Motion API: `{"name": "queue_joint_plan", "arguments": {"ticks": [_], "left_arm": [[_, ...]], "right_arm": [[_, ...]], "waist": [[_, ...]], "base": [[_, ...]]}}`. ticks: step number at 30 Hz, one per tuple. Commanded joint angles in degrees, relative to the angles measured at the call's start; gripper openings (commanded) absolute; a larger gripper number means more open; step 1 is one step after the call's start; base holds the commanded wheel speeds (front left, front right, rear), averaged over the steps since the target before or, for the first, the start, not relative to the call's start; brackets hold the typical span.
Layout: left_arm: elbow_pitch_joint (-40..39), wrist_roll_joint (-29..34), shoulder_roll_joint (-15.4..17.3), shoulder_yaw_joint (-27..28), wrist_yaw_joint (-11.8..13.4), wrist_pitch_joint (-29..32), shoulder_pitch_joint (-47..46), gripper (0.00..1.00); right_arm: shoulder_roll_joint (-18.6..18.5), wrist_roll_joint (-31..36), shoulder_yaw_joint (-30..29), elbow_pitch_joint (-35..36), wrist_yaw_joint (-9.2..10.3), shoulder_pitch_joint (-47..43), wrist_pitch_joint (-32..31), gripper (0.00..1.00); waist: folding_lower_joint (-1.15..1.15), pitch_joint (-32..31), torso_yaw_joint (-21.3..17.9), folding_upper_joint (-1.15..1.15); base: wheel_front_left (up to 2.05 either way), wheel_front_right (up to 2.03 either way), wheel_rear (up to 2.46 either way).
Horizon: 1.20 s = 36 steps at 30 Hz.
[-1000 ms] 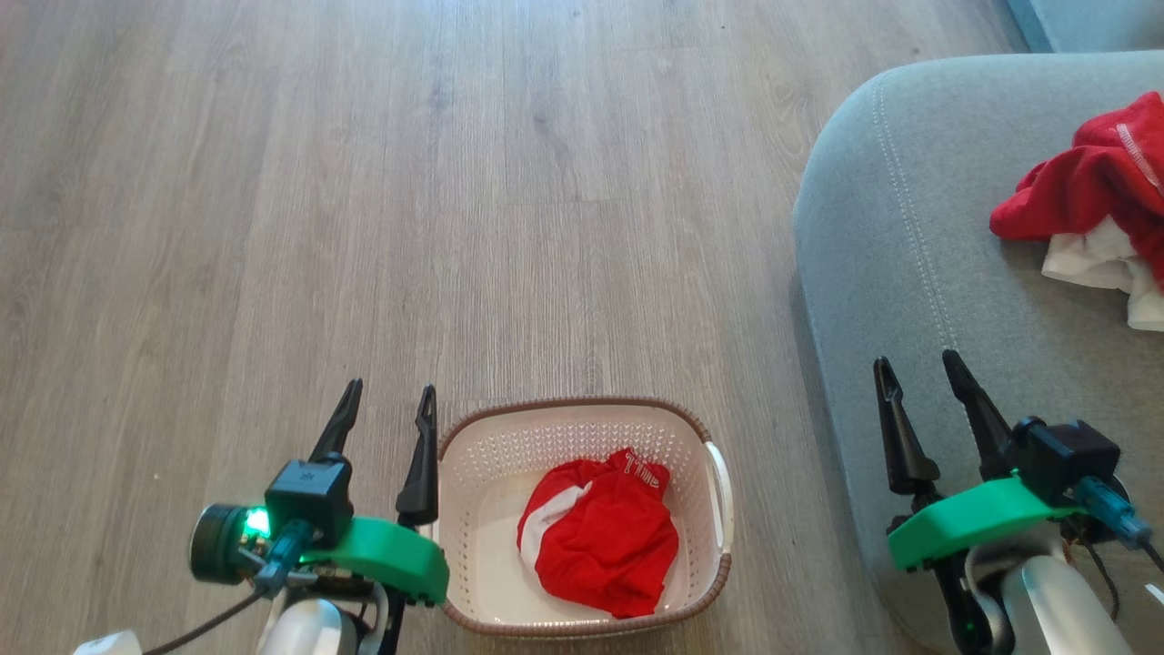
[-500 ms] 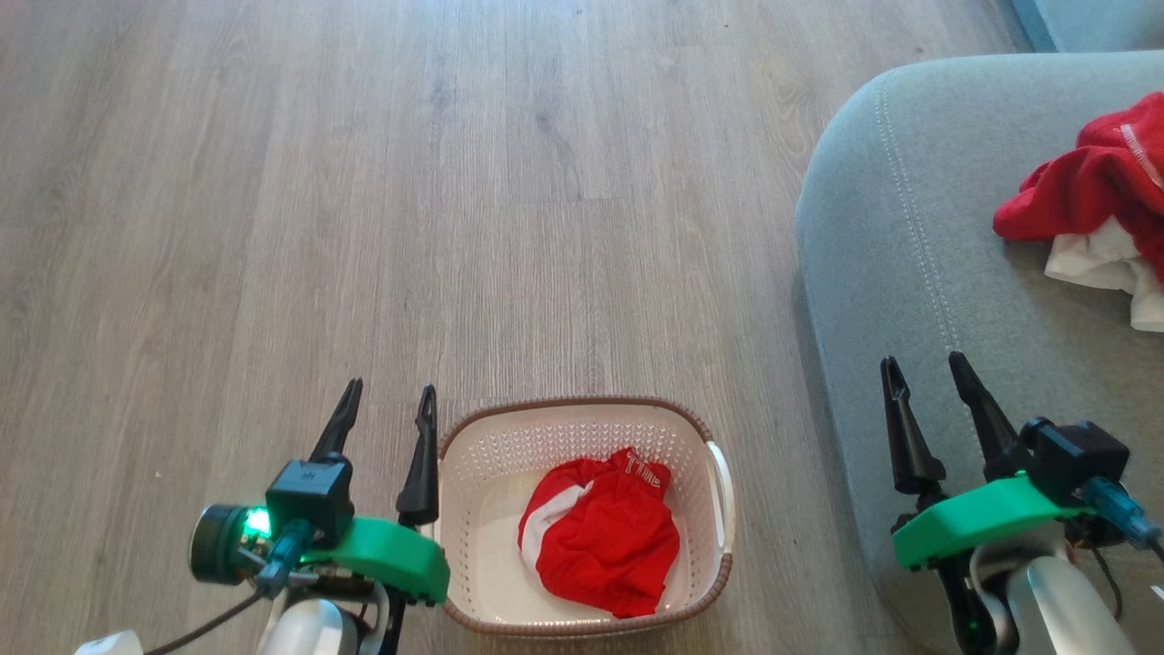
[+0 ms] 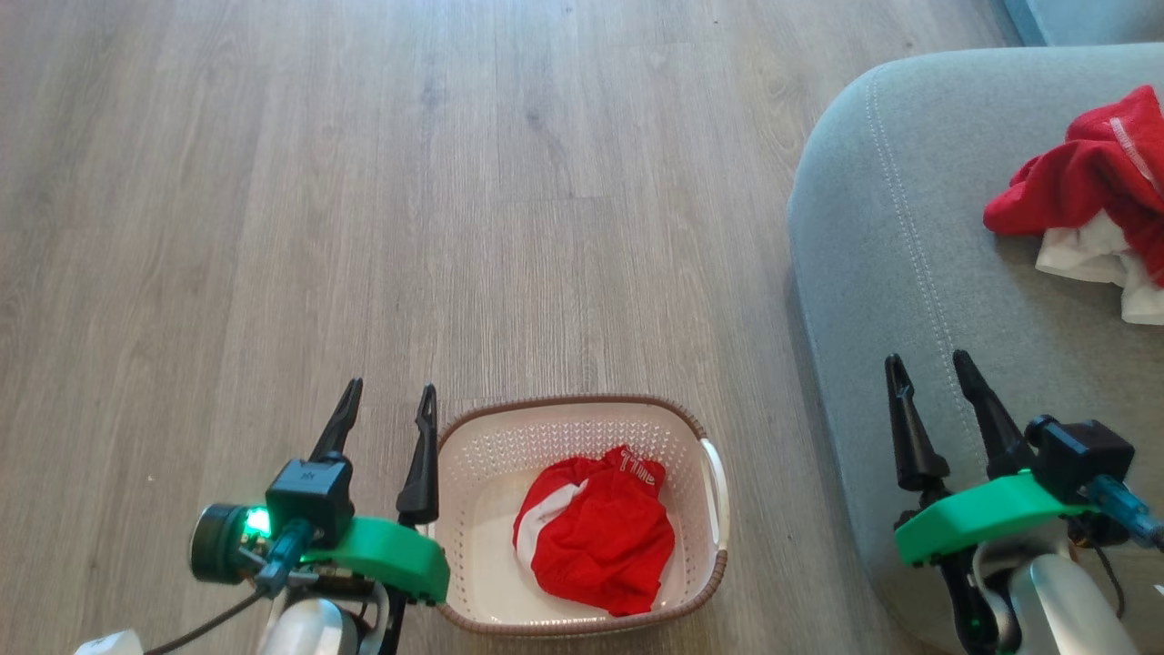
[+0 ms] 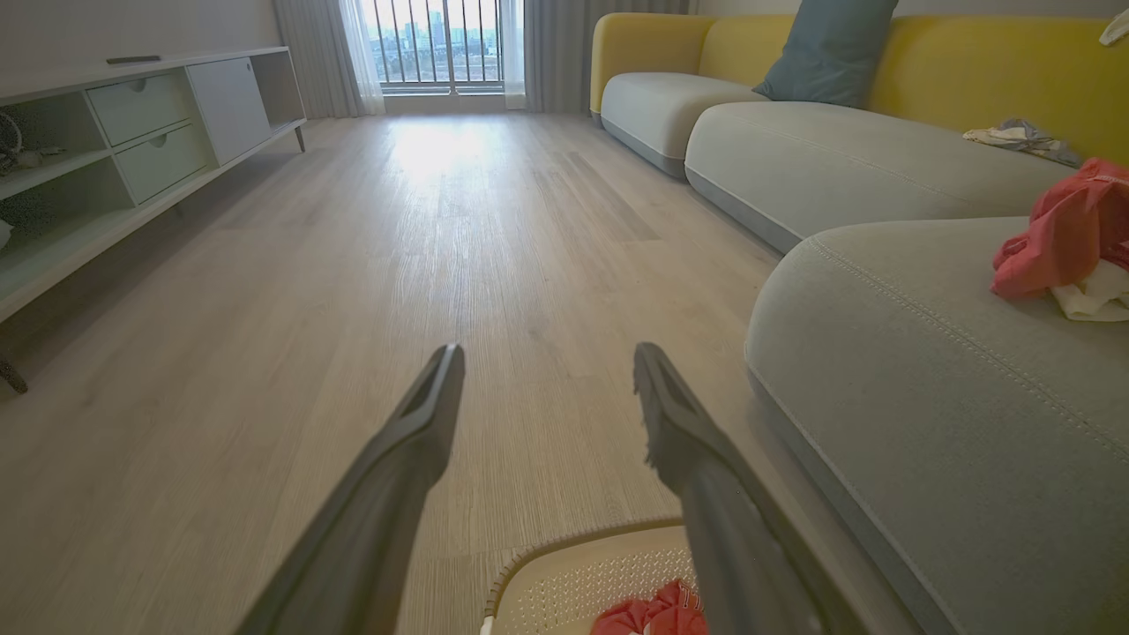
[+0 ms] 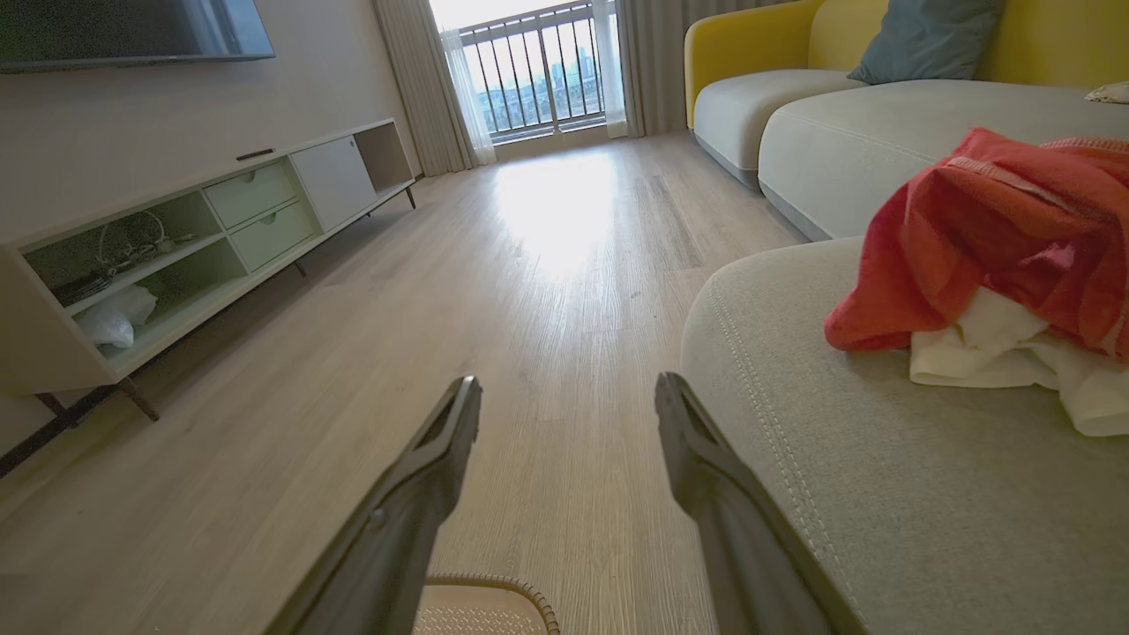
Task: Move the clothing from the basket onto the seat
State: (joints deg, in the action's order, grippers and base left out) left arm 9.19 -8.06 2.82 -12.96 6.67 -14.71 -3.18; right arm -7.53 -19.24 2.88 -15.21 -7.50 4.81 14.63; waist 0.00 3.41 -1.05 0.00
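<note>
A cream basket [image 3: 482,450] with a brown rim stands on the wood floor and holds a crumpled red garment with a white stripe [image 3: 596,537]. To its right is the grey-green seat [image 3: 909,255], where another red and white garment [image 3: 1087,182] lies bunched. My left gripper [image 3: 386,400] hangs open just left of the basket, nothing between its fingers. My right gripper [image 3: 928,368] stands open above the seat's near corner, apart from the garment there. The wrist views show both pairs of fingers spread, with the basket rim [image 4: 564,547] below the left gripper [image 4: 547,362].
A pale low cabinet [image 5: 212,238] runs along the left wall, with a balcony window at the far end. A yellow-backed sofa with a blue cushion [image 4: 825,48] stretches beyond the seat. Open wood floor [image 3: 364,200] lies ahead of the basket.
The head view has shifted slightly, with the seat and basket sliding a little left and up. The right gripper has edged slightly rightward. Both grippers stay open.
</note>
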Motion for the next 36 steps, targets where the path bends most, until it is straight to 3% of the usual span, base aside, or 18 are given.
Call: {"name": "queue_joint_plan", "arguments": {"ticks": [1,14,27,36], "left_arm": [[-1.71,0.35,0.06,1.71,-0.14,-0.29,-1.94,1.0],[4.43,1.69,0.06,-0.86,-1.98,-0.29,-3.92,1.0],[19.22,6.34,0.52,-3.89,-5.71,-0.29,-13.94,1.0],[28.8,11.02,3.72,-6.9,-5.86,-0.29,-22.73,1.0]], "right_arm": [[-0.15,-0.11,0.82,1.48,0.01,2.37,0.37,1.0],[0.43,2.84,-2.15,3.52,0.01,4.87,0.37,1.0],[3.59,7.27,-5.68,9.5,0.01,9.19,0.37,1.0],[4.49,7.51,-5.18,12.43,0.01,11.5,0.37,1.0]], "waist": [[0.0,0.07,-0.11,0.0],[0.0,5.72,-2.73,0.0],[0.0,22.3,-7.51,0.0],[0.0,32.26,-11.0,0.0]], "base": [[0.0,0.0,0.0],[0.0,0.0,0.0],[0.0,0.0,0.0],[0.0,0.0,0.0]]}}
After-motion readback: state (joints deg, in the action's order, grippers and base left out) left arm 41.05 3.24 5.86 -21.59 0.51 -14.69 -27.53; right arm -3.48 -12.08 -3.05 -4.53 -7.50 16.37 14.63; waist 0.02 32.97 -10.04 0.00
